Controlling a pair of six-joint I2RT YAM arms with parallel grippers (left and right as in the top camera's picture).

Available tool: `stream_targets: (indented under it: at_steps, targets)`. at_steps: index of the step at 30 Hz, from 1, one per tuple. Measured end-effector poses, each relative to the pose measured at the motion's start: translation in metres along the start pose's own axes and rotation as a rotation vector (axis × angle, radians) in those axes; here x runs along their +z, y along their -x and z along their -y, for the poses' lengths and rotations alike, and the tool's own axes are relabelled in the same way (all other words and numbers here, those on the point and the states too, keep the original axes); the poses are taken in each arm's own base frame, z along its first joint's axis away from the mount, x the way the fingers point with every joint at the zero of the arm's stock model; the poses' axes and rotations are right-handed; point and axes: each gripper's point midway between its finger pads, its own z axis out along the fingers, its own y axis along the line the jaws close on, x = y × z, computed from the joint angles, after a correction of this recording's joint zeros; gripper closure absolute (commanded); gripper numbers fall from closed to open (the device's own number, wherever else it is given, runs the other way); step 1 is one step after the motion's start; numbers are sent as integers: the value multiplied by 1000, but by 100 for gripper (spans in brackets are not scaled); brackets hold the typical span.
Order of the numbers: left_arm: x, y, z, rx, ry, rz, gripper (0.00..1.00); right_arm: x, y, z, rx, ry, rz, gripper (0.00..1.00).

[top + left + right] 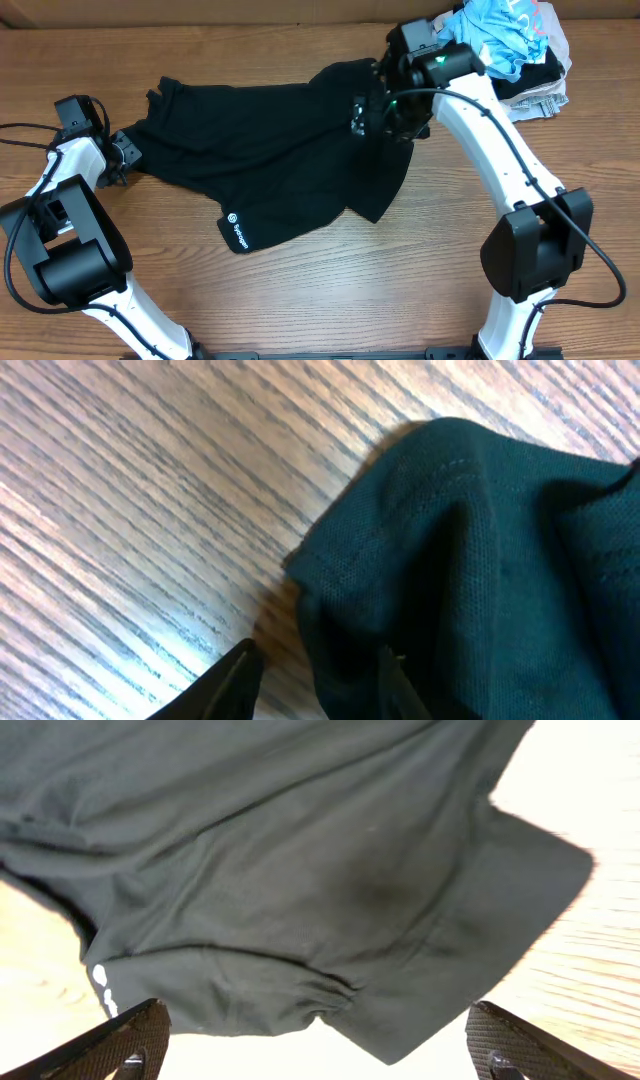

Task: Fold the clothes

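The clothes (pixel 280 150), a black top, lie spread and rumpled across the table, a small white logo (pixel 238 232) near the front hem. My left gripper (pixel 127 156) sits at the garment's left end. In the left wrist view the stitched hem (pixel 330 575) lies between its partly open fingers (pixel 228 682), with bare wood showing beside the fabric. My right gripper (pixel 384 117) hovers over the top's right part. In the right wrist view it (pixel 325 1050) stands wide open above the cloth (pixel 300 870), with nothing between its pads (pixel 515 1042).
A pile of other garments sits at the back right corner: a light blue printed one (pixel 500 35) on top and beige and white ones (pixel 540 98) beneath. The wooden table (pixel 330 290) shows in front of the top.
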Motion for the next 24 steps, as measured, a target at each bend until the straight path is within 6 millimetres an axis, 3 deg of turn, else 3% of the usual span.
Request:
stream_targets:
  at_steps: [1, 3, 8, 14, 16, 19, 24]
  targets:
    - [0, 1, 0, 0, 0, 2, 66, 2, -3, -7, -16, 3, -5, 3]
    - [1, 1, 0, 0, -2, 6, 95, 5, -9, -19, -45, 8, -17, 3]
    - [1, 3, 2, -5, -9, 11, 96, 19, -36, -47, -107, 12, -77, 4]
    - [-16, -14, -4, 3, 31, -124, 96, 38, -70, -76, -151, 11, -147, 5]
    - [-31, -11, -3, 8, 41, -161, 96, 45, -86, -85, -171, 4, -181, 5]
    - [-66, 12, 4, 11, 34, -154, 96, 54, -105, -91, -172, -8, -220, 5]
    - [-151, 51, 12, 10, -5, -33, 96, 61, -119, -82, -138, -37, -270, 6]
